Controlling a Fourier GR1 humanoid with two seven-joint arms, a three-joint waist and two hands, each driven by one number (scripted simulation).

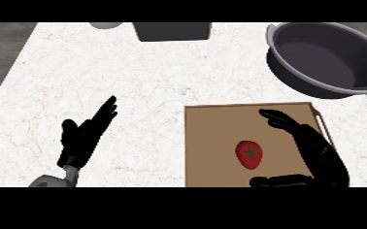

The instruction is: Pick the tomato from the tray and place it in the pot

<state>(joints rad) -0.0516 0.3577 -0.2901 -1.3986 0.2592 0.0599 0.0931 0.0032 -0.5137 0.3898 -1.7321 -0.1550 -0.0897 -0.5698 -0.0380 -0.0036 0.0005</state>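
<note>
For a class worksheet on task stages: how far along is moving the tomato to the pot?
Done: nothing yet; the tomato lies on the tray, and the pot looks empty. In hand: the open right hand flanks the tomato. To do: grasp, lift, place.

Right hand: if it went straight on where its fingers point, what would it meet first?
Likely the dark grey box at the back; the black right hand points up-left, across the brown tray's far rim. Depth unclear.

Pot (315, 53) right side, tray (211, 145) near edge cut off
</note>
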